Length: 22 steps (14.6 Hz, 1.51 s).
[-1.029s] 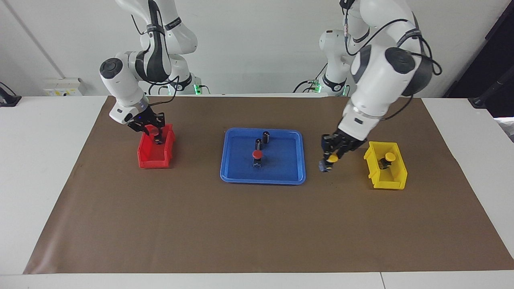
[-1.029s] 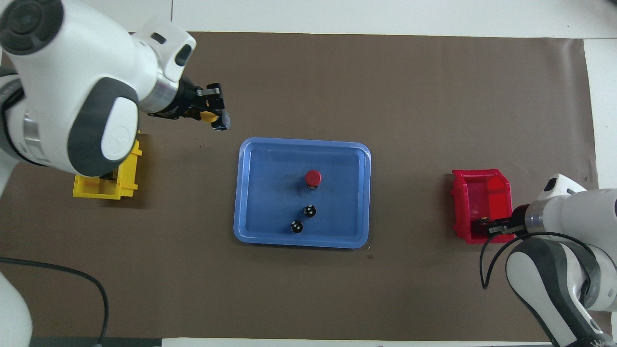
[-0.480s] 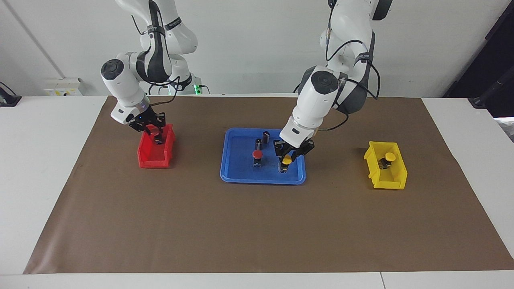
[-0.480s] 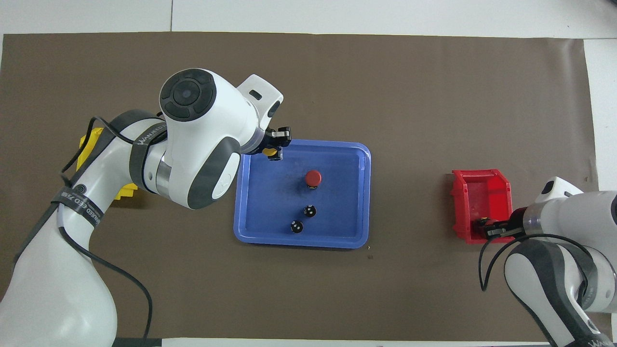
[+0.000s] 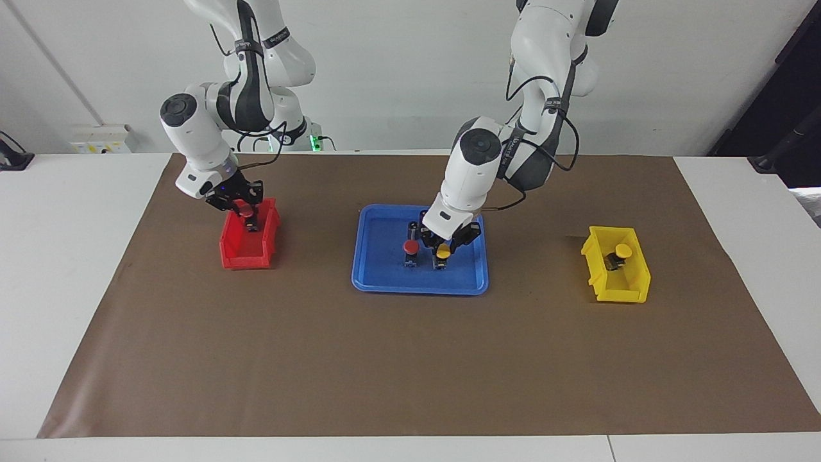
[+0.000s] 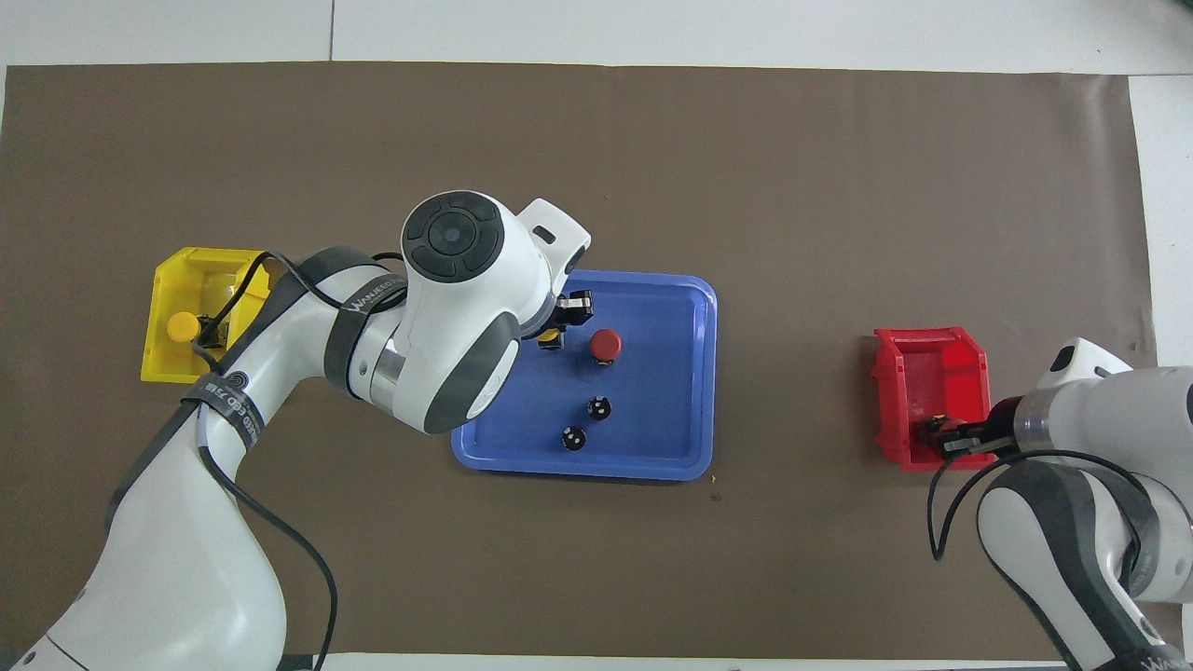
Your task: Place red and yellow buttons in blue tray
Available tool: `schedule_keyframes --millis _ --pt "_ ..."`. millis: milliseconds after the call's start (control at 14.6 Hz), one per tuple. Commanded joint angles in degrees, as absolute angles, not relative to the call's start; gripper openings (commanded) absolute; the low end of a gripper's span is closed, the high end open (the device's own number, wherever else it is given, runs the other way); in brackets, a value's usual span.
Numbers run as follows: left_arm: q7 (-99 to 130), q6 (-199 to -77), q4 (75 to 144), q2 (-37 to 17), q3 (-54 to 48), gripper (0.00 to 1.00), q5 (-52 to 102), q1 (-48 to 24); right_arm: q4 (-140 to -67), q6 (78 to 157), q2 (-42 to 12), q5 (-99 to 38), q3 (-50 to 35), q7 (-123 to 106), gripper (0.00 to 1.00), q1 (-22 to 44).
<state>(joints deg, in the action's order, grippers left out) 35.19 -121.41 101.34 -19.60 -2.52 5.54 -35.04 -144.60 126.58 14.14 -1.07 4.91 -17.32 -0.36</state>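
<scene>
A wide shallow blue plastic tray (image 5: 385, 282) sits mid-table between a small deep red bin (image 5: 238, 256) and a small deep yellow bin (image 5: 632, 285), holding two capped push-buttons (image 5: 410, 248) and two dark cylinders (image 6: 585, 422).

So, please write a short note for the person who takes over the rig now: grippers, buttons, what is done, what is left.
Left gripper: shut on a yellow button, low in the blue tray, beside the red button standing there.
Right gripper: shut on a red button at the red bin.
Second yellow button: in the yellow bin.
Done: one red button in the tray.
Left: release the yellow, bring the other two.
</scene>
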Motion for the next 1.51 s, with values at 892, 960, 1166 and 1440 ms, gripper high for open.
schedule_keyframes --millis 892,960,1166,1440 --pt "17.5 -109.2 100.1 -10.0 -1.0 1.00 2.0 -18.7 -112.4 119.1 -2.3 -7.6 3.8 12.5 0.28 19.0" --pt "14.1 -108.8 100.1 -9.9 -0.8 1.00 1.8 -16.7 -112.3 121.7 -3.4 -7.6 3.9 16.2 0.28 21.9" --pt "5.6 -108.7 100.1 -9.4 -0.7 1.00 1.2 -10.6 -112.7 126.5 -6.8 -7.6 3.9 18.9 0.28 26.5" --pt "-0.4 -109.9 102.4 -9.0 -0.7 1.00 0.9 -3.4 -113.6 127.4 -8.5 -7.6 3.8 17.7 0.28 27.2"
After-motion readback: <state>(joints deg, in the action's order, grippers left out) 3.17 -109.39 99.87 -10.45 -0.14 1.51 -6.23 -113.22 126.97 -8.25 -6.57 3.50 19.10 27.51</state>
